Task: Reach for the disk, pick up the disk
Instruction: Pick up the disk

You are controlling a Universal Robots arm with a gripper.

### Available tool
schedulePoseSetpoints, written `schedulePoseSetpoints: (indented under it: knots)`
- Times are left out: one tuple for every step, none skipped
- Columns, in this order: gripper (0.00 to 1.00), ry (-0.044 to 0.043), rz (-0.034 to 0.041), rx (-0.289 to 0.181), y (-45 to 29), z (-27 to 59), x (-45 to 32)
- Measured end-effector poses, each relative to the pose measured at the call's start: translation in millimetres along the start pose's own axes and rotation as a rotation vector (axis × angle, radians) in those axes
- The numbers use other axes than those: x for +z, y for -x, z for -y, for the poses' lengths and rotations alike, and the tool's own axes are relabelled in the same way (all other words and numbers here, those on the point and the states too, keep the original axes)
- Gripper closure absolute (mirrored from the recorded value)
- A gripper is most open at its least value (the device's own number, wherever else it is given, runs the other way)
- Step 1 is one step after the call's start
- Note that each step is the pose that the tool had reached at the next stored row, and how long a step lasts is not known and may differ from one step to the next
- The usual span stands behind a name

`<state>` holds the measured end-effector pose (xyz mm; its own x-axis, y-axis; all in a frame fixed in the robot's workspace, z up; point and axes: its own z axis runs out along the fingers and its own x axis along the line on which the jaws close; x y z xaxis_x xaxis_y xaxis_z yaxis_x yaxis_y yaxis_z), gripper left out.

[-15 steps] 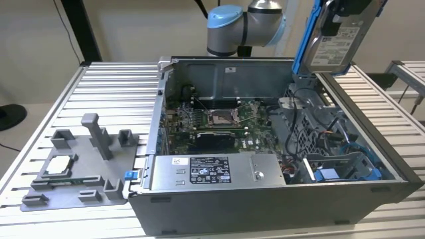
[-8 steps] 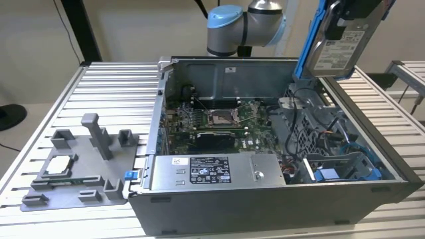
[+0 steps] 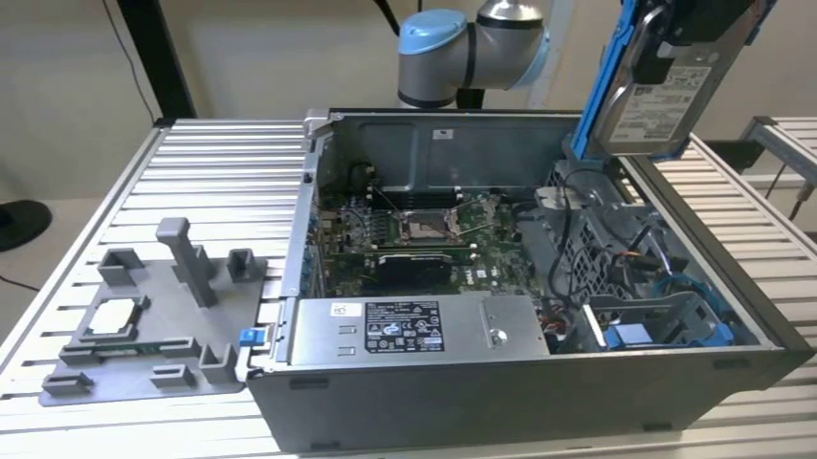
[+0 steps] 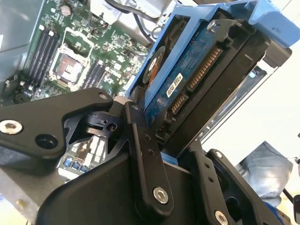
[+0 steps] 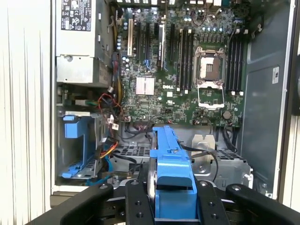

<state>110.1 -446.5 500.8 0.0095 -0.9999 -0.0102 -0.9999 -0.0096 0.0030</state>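
Note:
The disk [image 3: 653, 107], a silver hard drive with a white label in a bright blue bracket, hangs upright in the air above the far right corner of the open computer case [image 3: 511, 392]. My gripper [image 3: 695, 33] is shut on its upper part. In both wrist views the black fingers [image 5: 136, 199] clamp the drive from two sides. The blue bracket [image 5: 171, 173] stands edge-on between them, and the disk's [image 4: 197, 70] circuit-board side and connector show. The gripper [image 4: 171, 140] and drive sit well above the motherboard [image 5: 187, 70].
The case lies open on a slatted metal table [image 3: 205, 172]. Inside are a long grey power-supply box [image 3: 408, 330], cables and a blue drive bay [image 3: 651, 330]. A grey fixture plate [image 3: 153, 325] with posts lies at the exterior view's left. The arm's joint [image 3: 466, 48] hangs behind the case.

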Motion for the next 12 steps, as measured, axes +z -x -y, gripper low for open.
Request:
schedulePoseSetpoints:
  knots:
    - [1.0,0.0,0.0001,0.0,-1.9,0.0,0.0]
    - [1.0,0.0,0.0001,0.0,-3.8,0.0,0.1]
    - [1.0,0.0,0.0001,0.0,-5.8,0.0,0.0]
    - [1.0,0.0,0.0,0.0,-8.0,-0.1,0.1]
    - [1.0,0.0,0.0,0.0,-10.5,-0.1,0.1]
    - [1.0,0.0,0.0001,0.0,-12.9,-0.5,0.1]
    - [1.0,0.0,0.0001,0.0,-15.7,-1.0,0.1]
    - [1.0,0.0,0.0002,0.0,-18.4,-1.9,0.2]
    - [1.0,0.0,0.0001,0.0,-20.5,-2.8,0.2]
    - [1.0,0.0,0.0,0.0,-22.8,-3.8,0.1]
    - [1.0,0.0,0.0,0.0,-25.3,-4.8,0.2]
    - [1.0,0.0,0.0001,0.0,-28.2,-5.6,0.3]
